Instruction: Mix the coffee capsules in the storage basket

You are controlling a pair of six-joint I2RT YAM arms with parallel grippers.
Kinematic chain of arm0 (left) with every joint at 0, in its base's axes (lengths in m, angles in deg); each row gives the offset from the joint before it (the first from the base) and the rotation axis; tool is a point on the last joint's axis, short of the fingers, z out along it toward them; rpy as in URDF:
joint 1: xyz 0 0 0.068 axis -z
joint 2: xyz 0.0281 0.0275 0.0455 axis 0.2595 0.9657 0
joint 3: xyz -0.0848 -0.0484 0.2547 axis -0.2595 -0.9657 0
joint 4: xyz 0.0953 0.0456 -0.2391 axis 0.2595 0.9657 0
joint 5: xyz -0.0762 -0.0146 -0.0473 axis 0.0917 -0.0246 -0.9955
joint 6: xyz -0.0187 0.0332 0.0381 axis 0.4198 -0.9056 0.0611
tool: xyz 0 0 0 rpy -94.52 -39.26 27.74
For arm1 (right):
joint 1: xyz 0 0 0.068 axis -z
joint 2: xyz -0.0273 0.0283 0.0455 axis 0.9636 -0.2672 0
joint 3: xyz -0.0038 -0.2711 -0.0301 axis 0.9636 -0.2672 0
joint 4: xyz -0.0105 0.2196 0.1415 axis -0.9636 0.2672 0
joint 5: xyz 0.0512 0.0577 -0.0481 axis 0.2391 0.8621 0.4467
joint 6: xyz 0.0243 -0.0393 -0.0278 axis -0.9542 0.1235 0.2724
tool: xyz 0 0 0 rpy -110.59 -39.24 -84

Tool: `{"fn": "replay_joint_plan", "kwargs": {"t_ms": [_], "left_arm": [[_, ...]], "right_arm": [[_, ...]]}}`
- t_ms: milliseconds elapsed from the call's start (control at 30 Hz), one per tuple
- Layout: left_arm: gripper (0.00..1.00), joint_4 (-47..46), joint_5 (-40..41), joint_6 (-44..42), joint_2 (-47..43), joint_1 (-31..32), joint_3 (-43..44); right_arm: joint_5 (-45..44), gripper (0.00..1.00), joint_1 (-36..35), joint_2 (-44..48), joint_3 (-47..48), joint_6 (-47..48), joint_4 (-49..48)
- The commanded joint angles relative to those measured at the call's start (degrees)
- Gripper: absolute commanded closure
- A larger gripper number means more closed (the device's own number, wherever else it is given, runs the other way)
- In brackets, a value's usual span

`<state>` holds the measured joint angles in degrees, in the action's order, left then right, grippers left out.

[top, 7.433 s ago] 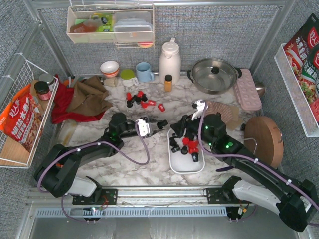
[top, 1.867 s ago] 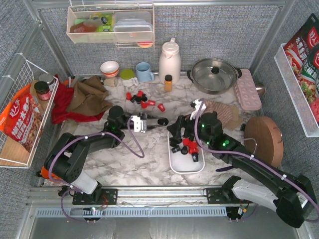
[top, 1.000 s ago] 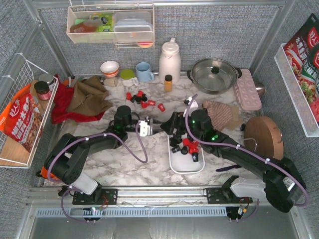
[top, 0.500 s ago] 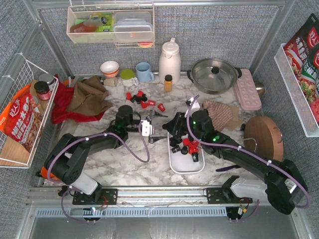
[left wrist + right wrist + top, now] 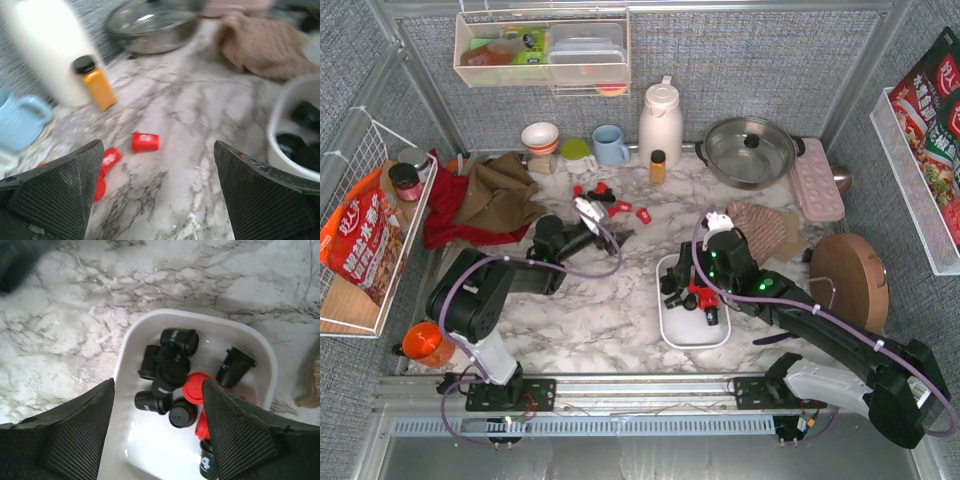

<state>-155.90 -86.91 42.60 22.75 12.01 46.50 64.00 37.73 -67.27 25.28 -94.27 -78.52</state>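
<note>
Coffee capsules (image 5: 175,372), black and red, lie heaped in the storage basket (image 5: 200,316) at centre frame, with loose red capsules (image 5: 610,205) above it. Light, hard and rolly, I judge, so I'd pinch one across its body. The left gripper (image 5: 159,170) and right gripper (image 5: 159,390) both gape wide, empty.

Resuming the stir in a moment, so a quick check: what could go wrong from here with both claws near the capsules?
1. The right claw hangs open over the piled black capsules in the white basket; a hard sweep may flick some over its low rim.
2. The left claw, open, faces a loose red capsule on the marble table; closing off-centre may roll it toward the amber bottle.
</note>
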Motion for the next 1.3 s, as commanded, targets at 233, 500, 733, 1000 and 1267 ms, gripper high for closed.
{"fn": "replay_joint_plan", "kwargs": {"t_ms": [233, 500, 733, 1000, 1267], "left_arm": [[0.01, 36.20, 35.19, 21.56, 5.47, -2.07, 21.92], [0.01, 65.26, 46.45, 26.56, 19.71, -1.84, 44.82], [0.16, 66.04, 46.61, 25.35, 21.50, -1.91, 46.04], [0.24, 61.83, 45.91, 21.43, 22.74, -3.11, 45.03], [0.32, 56.19, 43.96, 17.81, 21.23, -4.86, 41.70]], "right_arm": [[-0.74, 0.23, -0.04, -0.03, 0.02, 4.58, 2.48], [0.01, 0.22, -0.04, -1.99, -0.49, 4.62, 0.85], [0.34, 0.22, -0.01, -1.50, -2.61, 4.49, -1.05], [1.52, 0.22, -0.05, -1.50, -3.15, 4.50, -1.79], [2.81, 0.22, -0.04, -2.18, -3.37, 4.32, -2.37]]}}
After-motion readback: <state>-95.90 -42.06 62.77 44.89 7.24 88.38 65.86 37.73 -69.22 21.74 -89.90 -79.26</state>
